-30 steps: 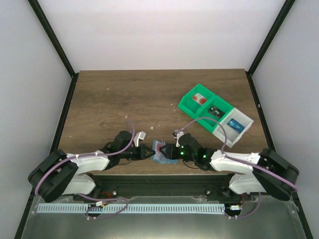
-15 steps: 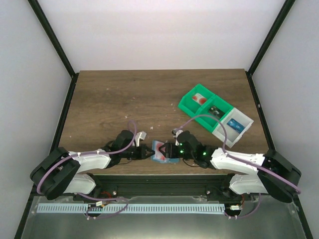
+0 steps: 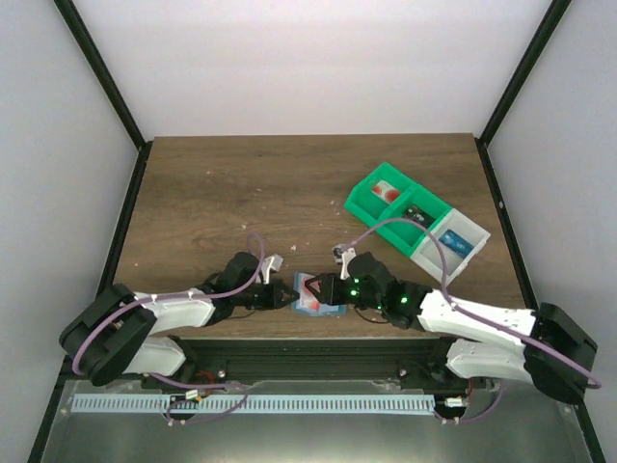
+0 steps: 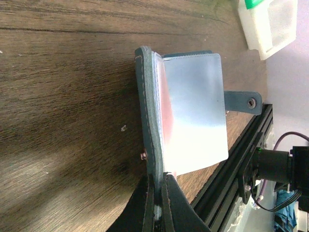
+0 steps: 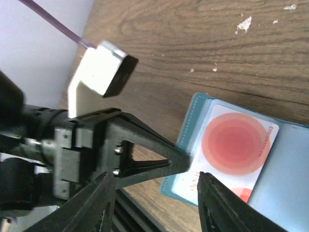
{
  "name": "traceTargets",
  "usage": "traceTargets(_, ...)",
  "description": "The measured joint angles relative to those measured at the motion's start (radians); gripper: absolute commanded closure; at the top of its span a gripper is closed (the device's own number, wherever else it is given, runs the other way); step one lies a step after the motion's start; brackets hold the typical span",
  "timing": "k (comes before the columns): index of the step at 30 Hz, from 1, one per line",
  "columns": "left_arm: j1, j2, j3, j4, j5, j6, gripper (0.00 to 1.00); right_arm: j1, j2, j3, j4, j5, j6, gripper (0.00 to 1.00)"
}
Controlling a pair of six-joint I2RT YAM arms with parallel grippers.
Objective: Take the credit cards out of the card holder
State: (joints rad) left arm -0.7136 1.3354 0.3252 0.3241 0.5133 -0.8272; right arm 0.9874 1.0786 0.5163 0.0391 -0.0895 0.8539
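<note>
The card holder [image 4: 193, 111] is seen on the wooden tabletop [image 4: 63, 96], its grey-blue stitched cover turned nearly edge-on to the camera. The cover's near end is pinched between the closed fingers of the left tool [image 4: 158, 182] at the bottom of the view. A pinkish-red credit card [image 4: 166, 116] is glimpsed through a glossy clear sleeve. A strap tab [image 4: 239, 102] with a snap is extended from the holder's right side. A white bin [image 4: 270, 24] is cut off at the top right corner.

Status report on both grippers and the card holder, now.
Left gripper shut on card holder edge. Right gripper open above it. Credit card inside, not yet out. Nothing blocking.
</note>
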Motion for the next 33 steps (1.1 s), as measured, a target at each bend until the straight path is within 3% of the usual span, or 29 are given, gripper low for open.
traceTargets(3, 0.000, 0.005, -0.004, 0.012, -0.001, -0.003, 1.00, 0.002, 0.069, 0.000, 0.022, -0.006, -0.002, 0.63)
traceTargets(10, 0.000, 0.037, -0.040, 0.050, -0.027, -0.005, 1.00, -0.100, 0.189, -0.127, 0.187, -0.105, 0.003, 0.63)
traceTargets(16, 0.000, 0.056, -0.066, 0.090, -0.038, -0.007, 1.00, -0.115, 0.329, -0.137, 0.293, -0.207, 0.010, 0.64)
traceTargets(33, 0.000, 0.085, -0.107, 0.173, -0.038, -0.024, 1.00, -0.116, 0.368, -0.164, 0.418, -0.217, 0.067, 0.70)
